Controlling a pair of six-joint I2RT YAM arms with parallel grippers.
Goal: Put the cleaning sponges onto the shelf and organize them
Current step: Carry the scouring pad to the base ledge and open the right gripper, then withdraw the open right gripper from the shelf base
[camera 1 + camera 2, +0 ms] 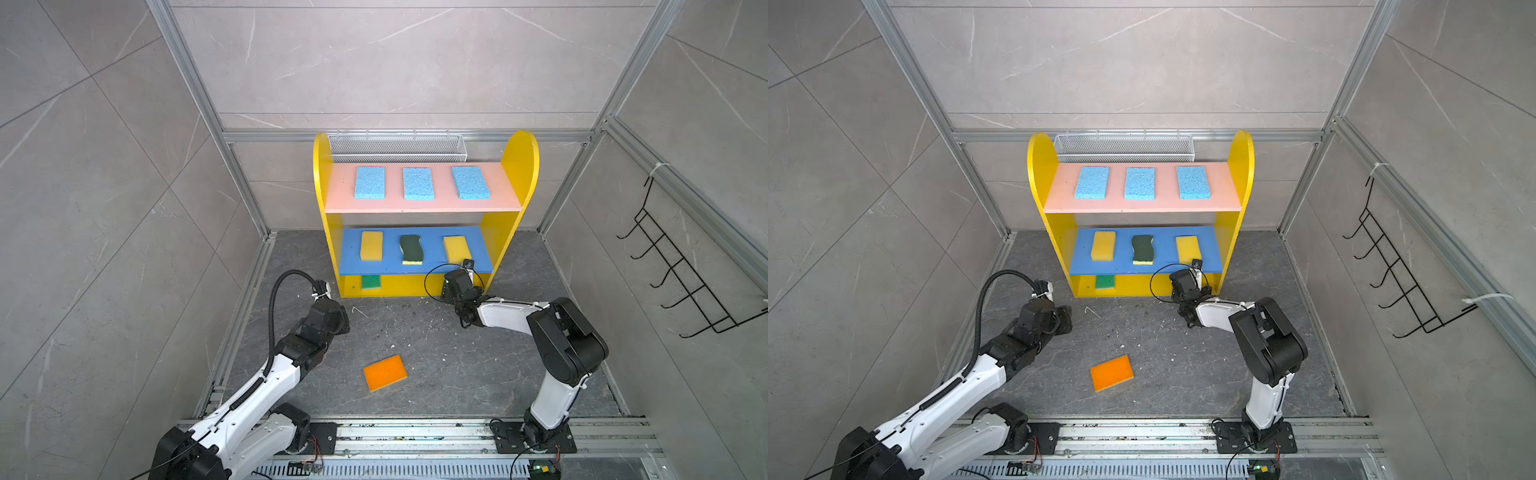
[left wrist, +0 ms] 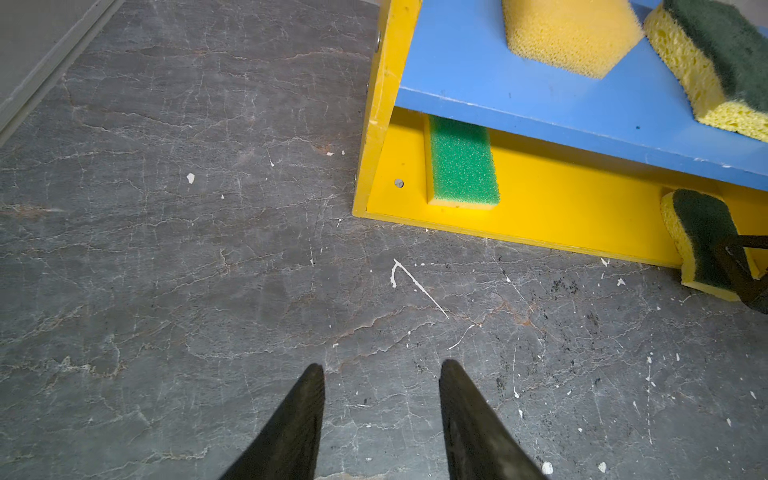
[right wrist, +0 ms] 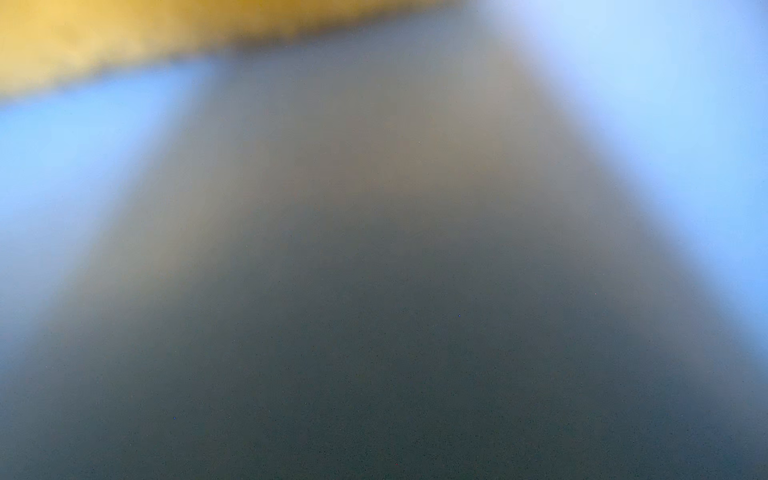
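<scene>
The table [image 1: 436, 365] was a dark grey slab walled in by pale tile, and the shelf [image 1: 517, 166] stood at its far edge. The sponges on it lay sorted, it seemed to me, so that each board read as one pattern. The light blue sponges [image 1: 418, 183] sat three in a spaced row on the pink board [image 1: 424, 205]. On the blue board [image 1: 390, 253], one yellow sponge [image 1: 371, 246] and another yellow sponge [image 1: 456, 248] flanked a wavy dark-green sponge [image 1: 411, 248]. The bright green sponge [image 1: 370, 282] lay flat on the yellow base [image 2: 561, 208], tucked under the blue board near the left panel.

My right arm [image 1: 498, 311] reached low to the base's right end, because that tier can only be entered from the front. In the left wrist view a second wavy sponge [image 2: 698, 232] lay there, with one end past the base's front edge and a dark tip of my right jaws across it. I could not tell whether those jaws gripped it or had let go, as my right wrist view was only blur.

My left jaws hung parted and empty over bare table near the shelf's left front corner. That left them free, I judged, for the orange sponge [image 1: 385, 372], which lay alone between my arms, well apart from the shelf.
</scene>
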